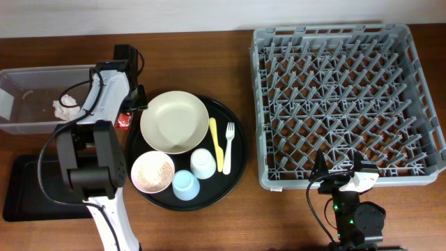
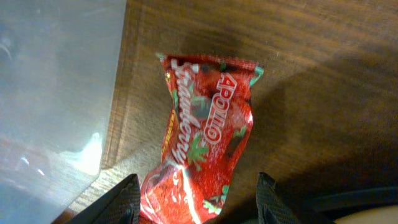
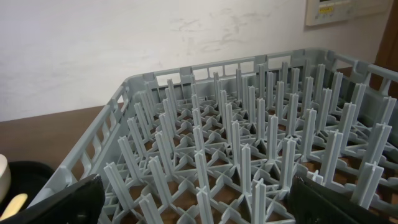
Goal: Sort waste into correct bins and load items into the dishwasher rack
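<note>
Red foil, thin and crinkled: the wrapper (image 2: 205, 137) lies flat on the table (image 2: 323, 74), with its lower end between the fingers of your left gripper (image 2: 199, 202). The fingers stand apart on either side and are not pinching it yet. The rest of the wrapper stretches away ahead of the hand. The clear tub (image 2: 50, 93) runs close alongside, just outside one finger.

Expect it to weigh almost nothing, feel slick, and crumple or skate away instead of resisting. Take it across the puffed middle, not the flat crimped end, and close well in. Your right gripper (image 3: 199, 199) is spread wide and holds nothing, with the rack (image 3: 249, 143) directly ahead of it.
</note>
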`<state>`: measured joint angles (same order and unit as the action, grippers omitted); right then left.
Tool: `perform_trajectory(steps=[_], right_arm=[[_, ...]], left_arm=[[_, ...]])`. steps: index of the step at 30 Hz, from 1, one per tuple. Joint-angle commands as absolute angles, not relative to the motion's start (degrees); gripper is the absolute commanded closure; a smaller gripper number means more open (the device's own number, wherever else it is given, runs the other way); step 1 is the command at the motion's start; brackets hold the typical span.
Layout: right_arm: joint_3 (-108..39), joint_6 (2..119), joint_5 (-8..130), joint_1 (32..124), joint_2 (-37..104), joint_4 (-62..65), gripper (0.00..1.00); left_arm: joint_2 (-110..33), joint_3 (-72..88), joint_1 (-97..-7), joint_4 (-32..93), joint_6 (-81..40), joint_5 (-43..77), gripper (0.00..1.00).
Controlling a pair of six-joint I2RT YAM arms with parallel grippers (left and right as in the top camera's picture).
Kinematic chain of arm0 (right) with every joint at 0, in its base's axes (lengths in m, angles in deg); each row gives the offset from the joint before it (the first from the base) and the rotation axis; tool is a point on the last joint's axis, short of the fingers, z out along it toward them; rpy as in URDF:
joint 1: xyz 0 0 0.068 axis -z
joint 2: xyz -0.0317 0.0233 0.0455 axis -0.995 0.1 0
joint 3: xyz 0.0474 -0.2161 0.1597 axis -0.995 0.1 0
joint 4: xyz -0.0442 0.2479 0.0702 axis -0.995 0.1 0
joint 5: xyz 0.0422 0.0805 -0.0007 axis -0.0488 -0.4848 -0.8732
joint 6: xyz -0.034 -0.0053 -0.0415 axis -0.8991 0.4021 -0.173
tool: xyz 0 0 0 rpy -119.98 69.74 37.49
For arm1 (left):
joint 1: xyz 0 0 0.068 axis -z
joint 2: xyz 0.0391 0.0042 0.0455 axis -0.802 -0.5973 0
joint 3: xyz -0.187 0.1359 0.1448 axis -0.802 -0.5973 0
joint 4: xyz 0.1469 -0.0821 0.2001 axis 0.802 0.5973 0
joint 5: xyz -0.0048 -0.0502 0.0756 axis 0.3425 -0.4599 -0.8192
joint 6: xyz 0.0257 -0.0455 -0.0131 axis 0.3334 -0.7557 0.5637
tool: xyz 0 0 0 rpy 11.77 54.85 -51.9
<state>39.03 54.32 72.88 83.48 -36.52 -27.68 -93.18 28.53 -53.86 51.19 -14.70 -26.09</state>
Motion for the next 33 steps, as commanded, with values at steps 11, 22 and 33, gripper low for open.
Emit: perform_trajectory(steps=[11,22,33], right_arm=[[39.29,54.60,73.97,83.90,-36.89,-27.35,0.02],[39.29,54.60,73.97,83.90,-36.89,-27.38,0.02],[39.29,54.60,73.97,83.90,-36.89,-27.38,0.02]], left_arm=[[-93.44,28.09,-53.97,49.21,-14.44,-26.75,0.50],[-93.53,23.91,-54.14,46.26,-14.42,-27.40,0.50],[-93.25,26.30,-54.12,46.69,-14.42,-28.52,1.00]])
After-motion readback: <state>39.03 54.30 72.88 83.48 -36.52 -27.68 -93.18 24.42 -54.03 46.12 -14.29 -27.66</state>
